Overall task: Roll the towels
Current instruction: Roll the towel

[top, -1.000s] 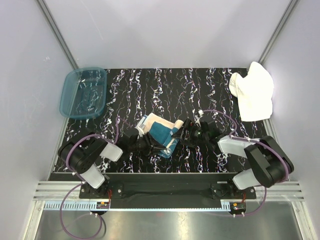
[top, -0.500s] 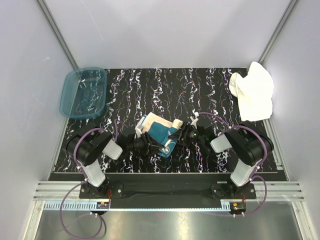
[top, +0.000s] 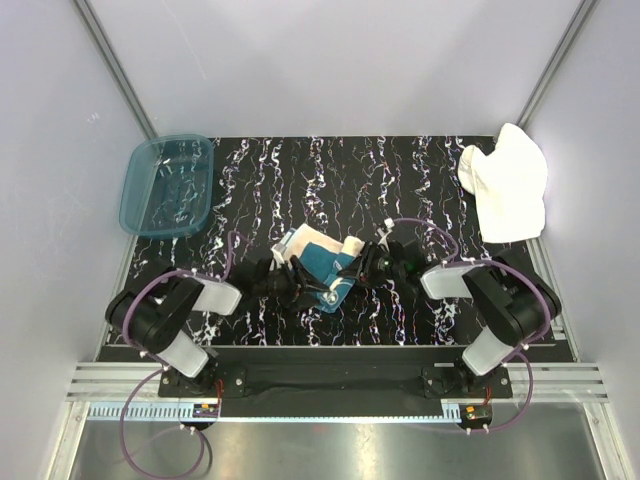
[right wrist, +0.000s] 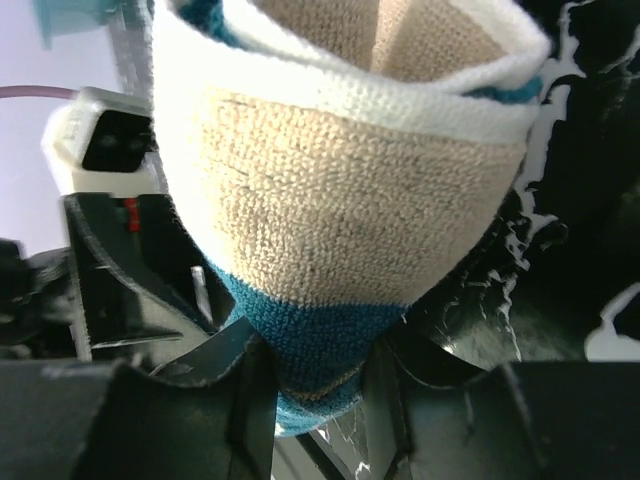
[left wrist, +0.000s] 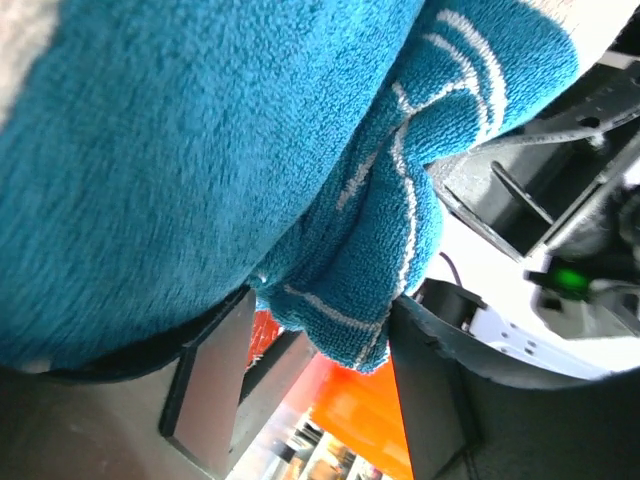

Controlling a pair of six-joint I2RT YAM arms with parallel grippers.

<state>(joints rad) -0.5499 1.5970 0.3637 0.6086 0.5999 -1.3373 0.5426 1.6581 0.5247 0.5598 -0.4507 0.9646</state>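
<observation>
Terry cloth, cream-tan with teal-blue bands and thin pale stripes: patterned towel [top: 318,262], loosely folded into a bunched wedge. It lies on the table at 6 o'clock, near the front edge, between the two arms. The pile is looped and fuzzy. A cream-white hem runs along the folds, and a tan panel sits above a teal band.

Terry cloth, plain white: white towel [top: 505,193], a thick, rumpled heap with rounded folds. It lies at 2 o'clock against the right wall, overhanging the table edge, well apart from both arms.

Plastic, translucent teal: tub [top: 167,184], rectangular with rounded corners and a shallow wall. It stands at 10 o'clock on the far left corner. The table's marbling shows through its floor.

Hard surface, black with white marbled streaks: table [top: 330,180], flat and matte.

Left gripper [top: 300,283]: dark and two-fingered, at the patterned towel's 8 o'clock side. On its wrist camera a hanging teal fold with pale stripes fills the gap between the jaws. Whether they clamp it or only flank it cannot be told.

Right gripper [top: 358,268]: dark, meeting the patterned towel at its 3 o'clock end. Its wrist camera shows the jaws clenched on the towel's narrow teal tip. The tan body flares above them like a cone.
</observation>
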